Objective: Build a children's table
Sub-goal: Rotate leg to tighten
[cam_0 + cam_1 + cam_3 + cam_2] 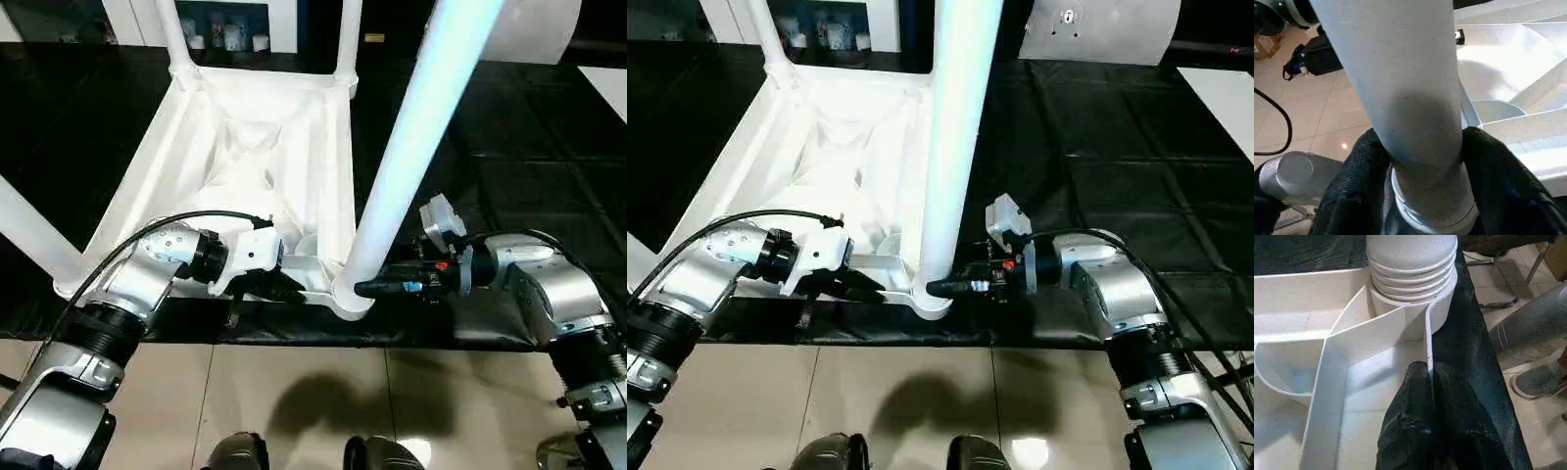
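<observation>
Pincers work the near corner: left pincer [284, 284] clenches the table [245, 147] rim; right pincer [377, 287] grasps the leg [411, 147] base above its socket [348, 299]. Stiff, light, slippery plastic; hold low. Beyond, two legs stand seated.

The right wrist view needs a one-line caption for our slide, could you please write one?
Right pincer straddling the base of a white table leg just above its corner socket in the upturned tabletop.

Table top [245, 166]: white plastic, finely grained matt ribs. Leg [411, 147]: smooth white plastic tube, slight sheen (threaded end ridged). Ground cloth [1087, 147]: black, wrinkled, glossy. Floor tiles [294, 392]: beige, polished. Forearms [1117, 294]: brushed silver metal.
</observation>
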